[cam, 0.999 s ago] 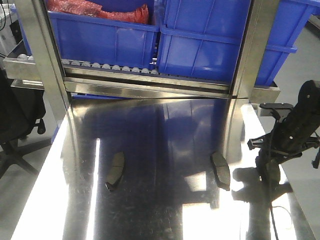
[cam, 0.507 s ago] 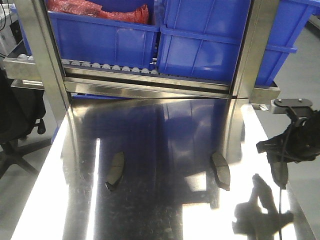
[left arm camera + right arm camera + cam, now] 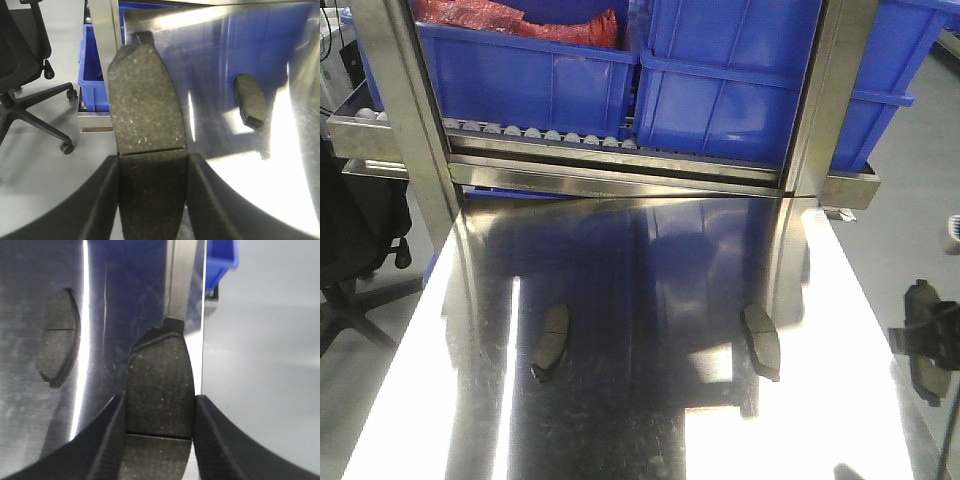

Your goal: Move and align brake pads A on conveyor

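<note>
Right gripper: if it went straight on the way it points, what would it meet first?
Probably the steel tabletop, in line beyond the tip of the held brake pad; depth is unclear.

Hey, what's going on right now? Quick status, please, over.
Left gripper shut on a brake pad, right gripper shut on a second pad. Two more pads lie apart on the steel tabletop. Conveyor not in view. Nothing blocking.
</note>
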Tool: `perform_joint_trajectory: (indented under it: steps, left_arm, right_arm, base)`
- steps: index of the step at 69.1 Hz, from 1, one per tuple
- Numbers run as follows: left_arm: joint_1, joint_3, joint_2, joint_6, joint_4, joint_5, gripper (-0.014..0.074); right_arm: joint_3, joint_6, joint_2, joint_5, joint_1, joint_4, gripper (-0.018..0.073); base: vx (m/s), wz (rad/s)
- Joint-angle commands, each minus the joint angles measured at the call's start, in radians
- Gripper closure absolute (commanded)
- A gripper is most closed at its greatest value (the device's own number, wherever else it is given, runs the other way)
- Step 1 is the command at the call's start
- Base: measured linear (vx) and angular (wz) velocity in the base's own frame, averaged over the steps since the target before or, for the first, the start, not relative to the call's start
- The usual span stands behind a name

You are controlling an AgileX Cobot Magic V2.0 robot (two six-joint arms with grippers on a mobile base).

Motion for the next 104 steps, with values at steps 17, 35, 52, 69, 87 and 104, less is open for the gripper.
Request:
perform_joint_trajectory:
  steps: [17, 35, 52, 69, 87, 104]
  left_arm:
    - [-0.007, -0.030, 0.005, -0.004, -0.007, -0.090, 0.0496]
    - [-0.007, -0.030, 0.005, -0.004, -0.007, -0.090, 0.0496]
    - [-0.007, -0.030, 0.005, -0.004, -0.007, -0.090, 0.0496]
    - [-0.007, -0.030, 0.005, -0.004, -0.007, -0.090, 0.0496]
    - [-0.007, -0.030, 0.005, -0.004, -0.007, -0.090, 0.0496]
    - [-0.007, -0.030, 0.005, -0.004, -0.007, -0.090, 0.0496]
  right_arm:
    - [0.142, -0.009, -0.407, -0.090, -0.004, 0.007, 0.0483]
    - [0.241, -0.005, -0.656, -0.087, -0.004, 0.009, 0.0481]
    - [0.257, -0.001, -0.736, -0.101, -0.004, 0.010, 0.0480]
    - [0.257, -0.001, -0.736, -0.110, -0.004, 0.029, 0.0480]
    - [0.257, -0.001, -0.736, -0.112, -0.004, 0.029, 0.0480]
    - [0.257, -0.001, -0.736, -0.112, -0.005, 0.029, 0.0480]
  base:
    - [0.00, 0.00]
    - [0.00, 0.00]
    - [0.00, 0.00]
    - [0.00, 0.00]
    - [0.00, 0.00]
    - [0.00, 0.00]
